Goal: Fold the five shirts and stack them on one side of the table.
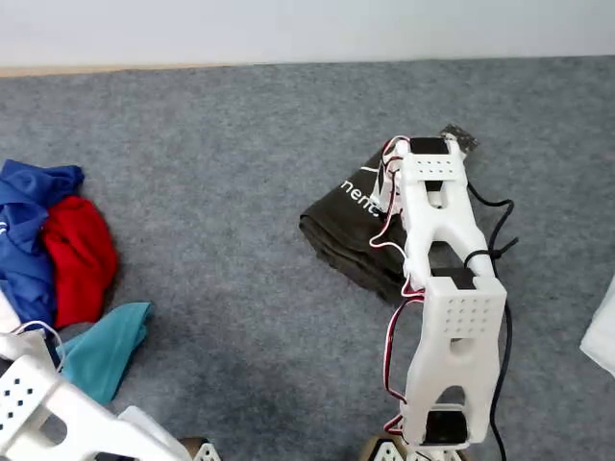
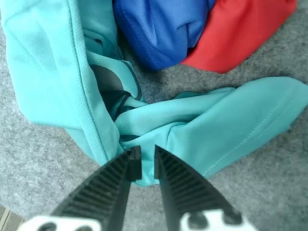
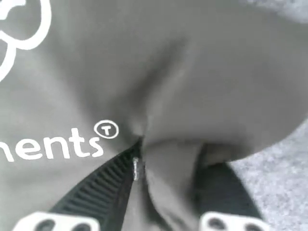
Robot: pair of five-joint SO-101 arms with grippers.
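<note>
The right arm (image 1: 442, 288) covers the right part of the black shirt (image 1: 346, 226), and its claw is hidden beneath it in the high view. In the wrist view the right claw (image 3: 168, 163) is closing on a raised fold of that shirt; one finger is mostly buried in cloth. White lettering and a ringed mark sit on the shirt, cut off at the frame edge.

The left claw (image 2: 146, 154) is at a narrow slit, its tips over the teal shirt (image 2: 231, 120) edge. The blue shirt (image 1: 24, 230) and red shirt (image 1: 82, 254) lie bunched at the table's left edge, with the teal one just nearer. A white cloth (image 1: 603, 331) is cut off at the right edge. Bare grey mat (image 1: 221, 144) spreads between the pile and the black shirt.
</note>
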